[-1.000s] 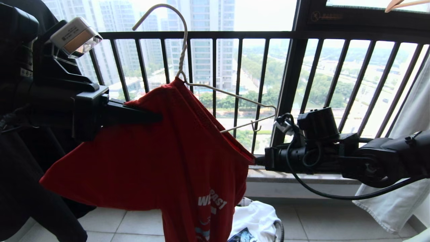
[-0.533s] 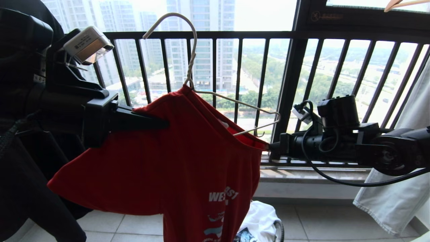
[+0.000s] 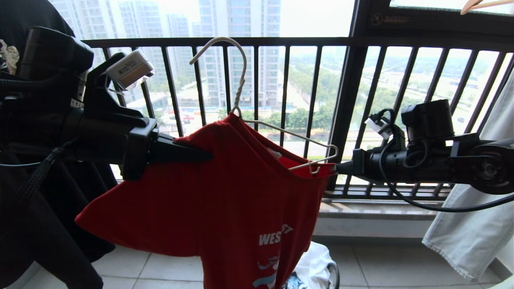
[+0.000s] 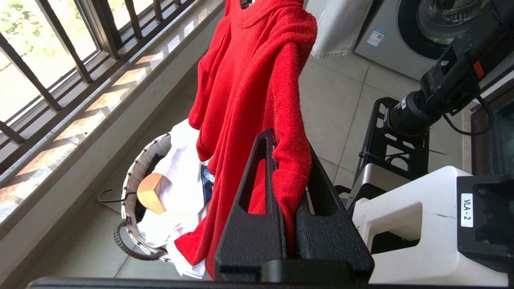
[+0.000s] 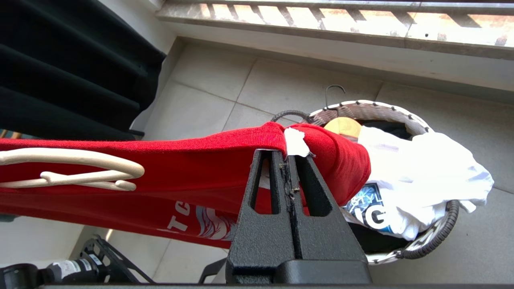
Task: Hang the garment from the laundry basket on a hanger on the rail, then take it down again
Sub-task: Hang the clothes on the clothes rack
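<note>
You are looking out over a balcony floor of pale square tiles (image 3: 160, 269), closed off by a thin black barred window railing (image 3: 257, 41) with tower blocks beyond. The red short-sleeved T-shirt (image 3: 225, 200) with white lettering hangs in the air between your two arms, partly draped on the thin off-white wire hanger (image 3: 241, 92). Your left gripper (image 4: 287, 158) is clamped on a fold of the shirt's red cloth; your right gripper (image 5: 286, 154) is pinched shut on the shirt's edge beside its white label. Below, on the tiles near the sill, sits the small round woven laundry basket (image 5: 405, 116) holding a white printed garment (image 5: 417, 176). A black garment (image 3: 36, 224) hangs at your left, a pale cloth (image 3: 474, 224) at your right.
</note>
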Robot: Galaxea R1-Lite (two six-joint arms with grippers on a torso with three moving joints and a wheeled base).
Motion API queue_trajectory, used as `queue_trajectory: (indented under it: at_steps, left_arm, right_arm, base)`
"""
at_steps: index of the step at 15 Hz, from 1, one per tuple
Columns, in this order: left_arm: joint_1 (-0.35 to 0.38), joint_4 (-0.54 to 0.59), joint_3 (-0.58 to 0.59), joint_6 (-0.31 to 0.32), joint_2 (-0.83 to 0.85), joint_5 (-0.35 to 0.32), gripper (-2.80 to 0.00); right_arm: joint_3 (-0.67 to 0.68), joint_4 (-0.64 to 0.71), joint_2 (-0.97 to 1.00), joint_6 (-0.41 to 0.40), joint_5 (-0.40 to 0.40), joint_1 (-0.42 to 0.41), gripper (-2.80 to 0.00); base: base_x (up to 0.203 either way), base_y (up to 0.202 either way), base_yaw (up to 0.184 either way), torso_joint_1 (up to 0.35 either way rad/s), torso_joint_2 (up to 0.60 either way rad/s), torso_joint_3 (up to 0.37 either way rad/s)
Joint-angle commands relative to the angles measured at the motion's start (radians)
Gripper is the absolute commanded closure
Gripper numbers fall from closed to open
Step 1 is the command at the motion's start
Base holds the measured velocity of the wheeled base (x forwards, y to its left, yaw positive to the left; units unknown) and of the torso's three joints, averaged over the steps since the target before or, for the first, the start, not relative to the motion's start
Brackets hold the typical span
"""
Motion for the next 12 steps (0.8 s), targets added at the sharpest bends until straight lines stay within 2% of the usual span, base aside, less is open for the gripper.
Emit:
queue_trajectory:
  at_steps: [1,4,12]
  left_arm:
    - [-0.001,0.002,-0.002,0.001,0.022,-0.003,0.0]
    - [-0.001,-0.028,0.006,0.001,0.032,0.015,0.0]
    - [-0.054,-0.031,0.023,0.001,0.053,0.02,0.0]
  right_arm:
    - [-0.018,0.034,-0.033,0.001,0.025,-0.019,0.0]
    - [-0.109,0.213,-0.05,-0.01,0.036,-0.04,0.0]
    - [-0.201,0.354,-0.065,-0.019,0.051,-0.072,0.0]
  base:
    - [0.0,0.0,0.0,0.0,0.0,0.0]
    - [0.0,0.0,0.0,0.0,0.0,0.0]
    - [0.0,0.0,0.0,0.0,0.0,0.0]
